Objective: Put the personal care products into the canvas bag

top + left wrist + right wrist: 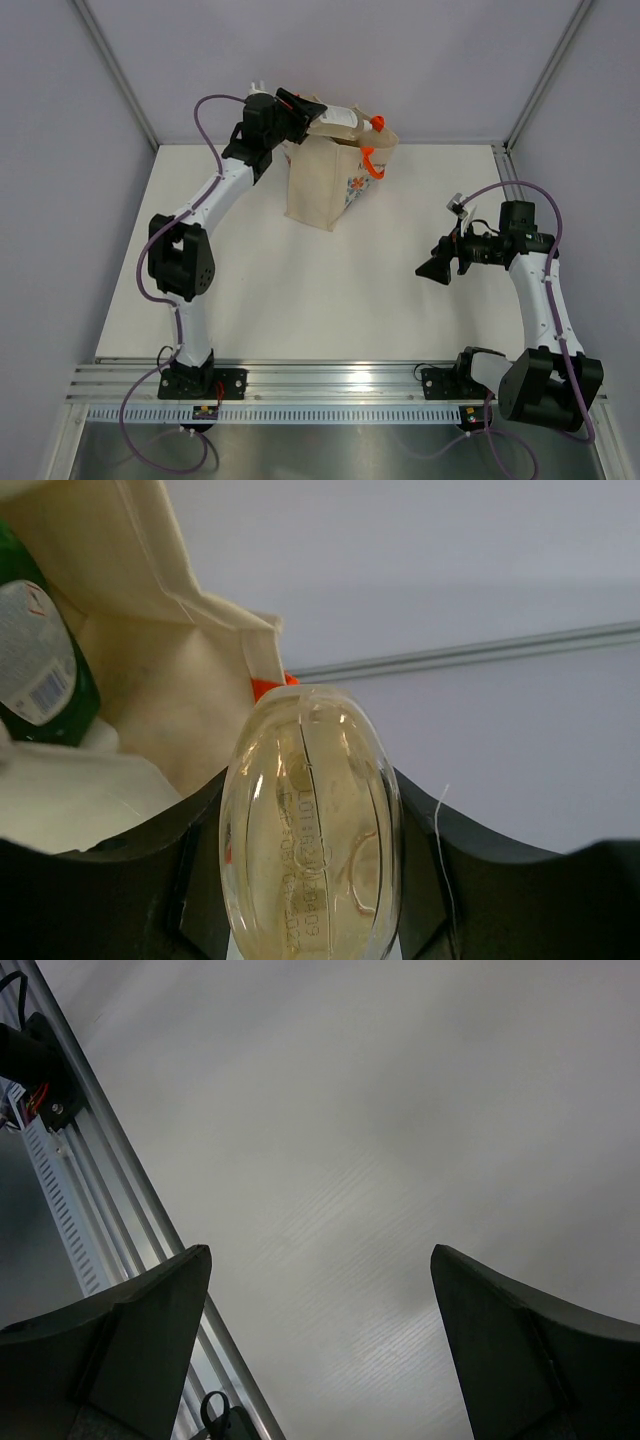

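L arm (218, 190) & R arm (543, 300): white links w/ chunky blk joint housings, thin purple cables (200, 108) looping alongside, blk bases (200, 382), R gripper (320, 1252) w/ matte blk wedge-shaped fingers (130, 1340).

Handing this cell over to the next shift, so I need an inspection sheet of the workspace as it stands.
Surface: white table, no spills seen.
Job's things: canvas bag upright at the far side; clear bottle held at its open top; green bottle inside it.
Clutter: nothing seen.
End effectors: left end effector shut on the clear bottle; right end effector open and empty.
Cables: purple cables run along both arms.
Surroundings: grey walls; metal rail at the near edge.
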